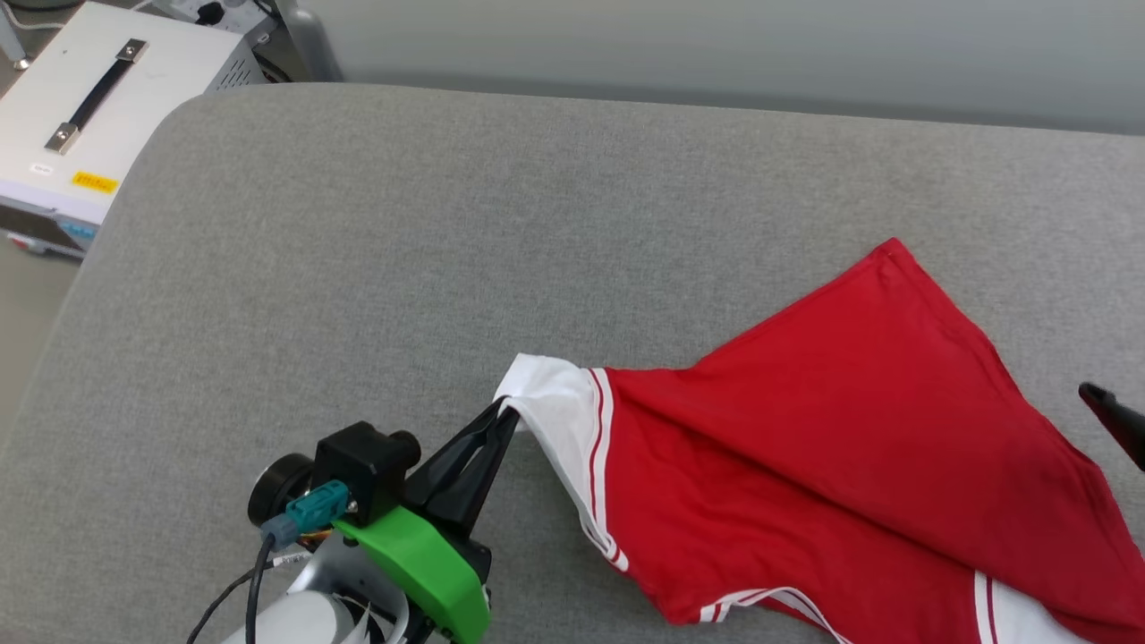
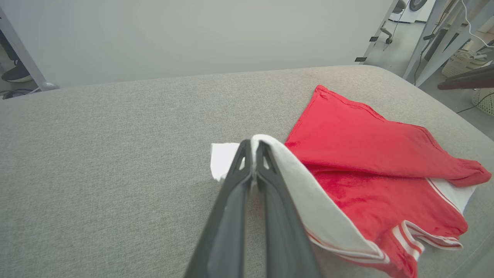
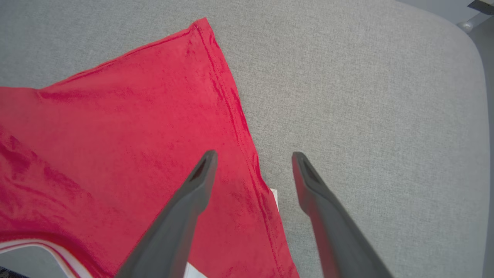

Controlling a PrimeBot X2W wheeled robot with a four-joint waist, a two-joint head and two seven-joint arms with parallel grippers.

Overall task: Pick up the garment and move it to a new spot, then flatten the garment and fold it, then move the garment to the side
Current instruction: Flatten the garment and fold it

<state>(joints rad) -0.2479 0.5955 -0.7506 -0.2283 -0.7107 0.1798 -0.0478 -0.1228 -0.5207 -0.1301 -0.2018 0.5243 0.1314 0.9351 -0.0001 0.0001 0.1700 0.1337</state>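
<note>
Two pincers differ: the left gripper [image 1: 504, 419] is clamped on the white sleeve [image 1: 550, 402] of the garment [image 1: 850, 429], at its nine-o'clock end, while the right gripper [image 3: 253, 156] hangs with fingers wide apart above the red hem [image 3: 241, 127], holding nothing. The garment lies rumpled and partly doubled over on the grey cushion [image 1: 447, 224], toward four o'clock in the head view. It looks light, limp and slippery, so I judge sleeve ends and hem corners the best holds.
</note>
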